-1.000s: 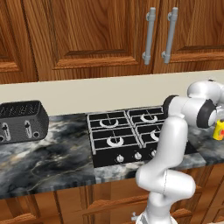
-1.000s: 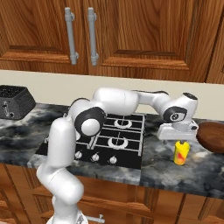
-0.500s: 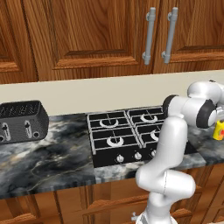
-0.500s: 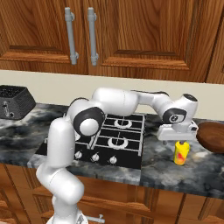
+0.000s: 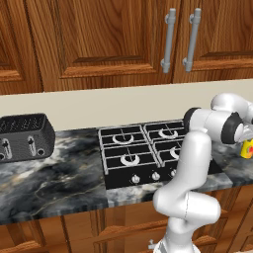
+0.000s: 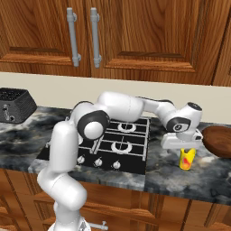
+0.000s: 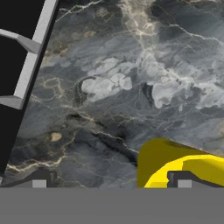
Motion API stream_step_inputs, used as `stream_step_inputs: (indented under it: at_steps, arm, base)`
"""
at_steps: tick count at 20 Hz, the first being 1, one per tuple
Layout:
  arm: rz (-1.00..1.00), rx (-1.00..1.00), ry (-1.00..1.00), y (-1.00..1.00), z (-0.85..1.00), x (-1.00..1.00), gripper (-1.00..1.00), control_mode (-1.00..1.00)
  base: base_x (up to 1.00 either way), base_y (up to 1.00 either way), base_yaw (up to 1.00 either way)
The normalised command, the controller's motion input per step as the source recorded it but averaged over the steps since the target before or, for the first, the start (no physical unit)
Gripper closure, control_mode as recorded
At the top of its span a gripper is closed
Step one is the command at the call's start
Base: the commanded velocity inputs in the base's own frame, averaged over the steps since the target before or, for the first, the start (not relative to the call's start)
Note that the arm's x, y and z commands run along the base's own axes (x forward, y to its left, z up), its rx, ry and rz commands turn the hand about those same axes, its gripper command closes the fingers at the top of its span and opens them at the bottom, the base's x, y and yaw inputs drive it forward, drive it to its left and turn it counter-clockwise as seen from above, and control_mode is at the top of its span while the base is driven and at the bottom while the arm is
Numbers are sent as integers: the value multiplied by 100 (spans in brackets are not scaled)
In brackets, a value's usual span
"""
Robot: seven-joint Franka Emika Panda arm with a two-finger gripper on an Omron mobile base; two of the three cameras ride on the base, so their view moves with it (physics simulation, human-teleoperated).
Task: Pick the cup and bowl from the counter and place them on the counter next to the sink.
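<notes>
Marble counter (image 6: 212,173) beside the stove (image 6: 113,144): my gripper (image 6: 182,149) straddles only one side of the yellow cup's rim, jaws apart, not closed. Cup unlifted; the wooden bowl (image 6: 219,140) waits at three o'clock, untouched.

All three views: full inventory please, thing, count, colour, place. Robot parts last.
cup: 1, bright yellow, on the counter right of the stove, under the end effector
bowl: 1, reddish-brown, counter, right of the cup
stove: 1, black, set in the counter
toaster: 1, black, counter, far left
counter: 1, dark marble
upper cabinets: wooden, with grey handles
end effector: 1, white, directly above the cup; grip state unclear
</notes>
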Motion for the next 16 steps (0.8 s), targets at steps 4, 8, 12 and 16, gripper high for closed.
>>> stream_step_inputs:
  at_steps: [4,8,12,16]
  arm:
    - [0,0,-3,0,-12,-13,-100,-100]
    - [0,0,0,0,0,0,-100,-100]
    - [0,0,0,0,0,0,100,-100]
    - [0,0,0,0,0,0,100,-100]
  base:
    - [0,0,0]
    - [0,0,0]
    - [0,0,0]
    - [0,0,0]
